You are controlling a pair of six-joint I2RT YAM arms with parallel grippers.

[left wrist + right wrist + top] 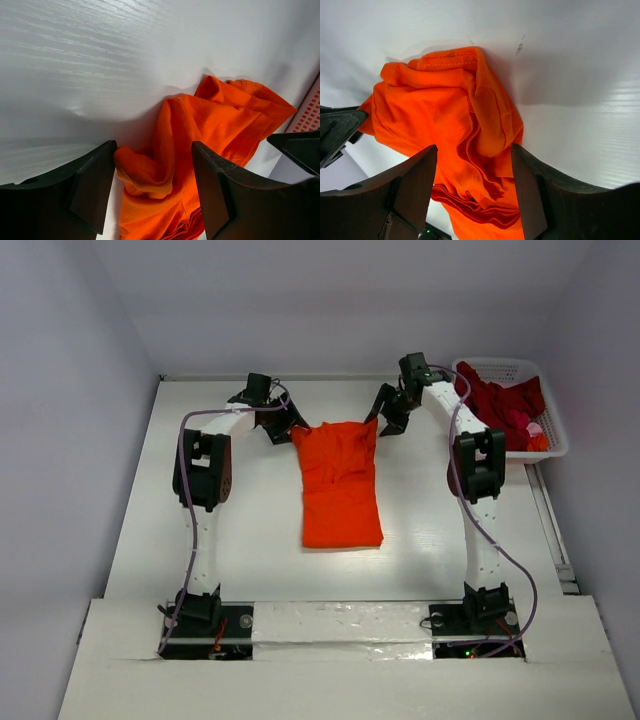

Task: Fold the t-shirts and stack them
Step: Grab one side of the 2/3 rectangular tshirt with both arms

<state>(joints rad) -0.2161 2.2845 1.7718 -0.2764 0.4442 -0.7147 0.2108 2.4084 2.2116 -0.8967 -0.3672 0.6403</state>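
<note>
- While both arms reach forward with elbows raised, the left gripper [154, 147] and right gripper [474, 149] tip down at the far corners of the bright orange fabric t-shirt [340, 490], one at each.
- Each pair of black fingers [90, 180] stands spread wide, with bunched orange cloth lying in the gap.
- Outward of the right gripper, a white plastic lattice basket [553, 430] holds crumpled dark red t-shirts [495, 400].
- Beneath the grippers lies a white wood-grain table [250, 510], and pale walls [60, 440] enclose it.
</note>
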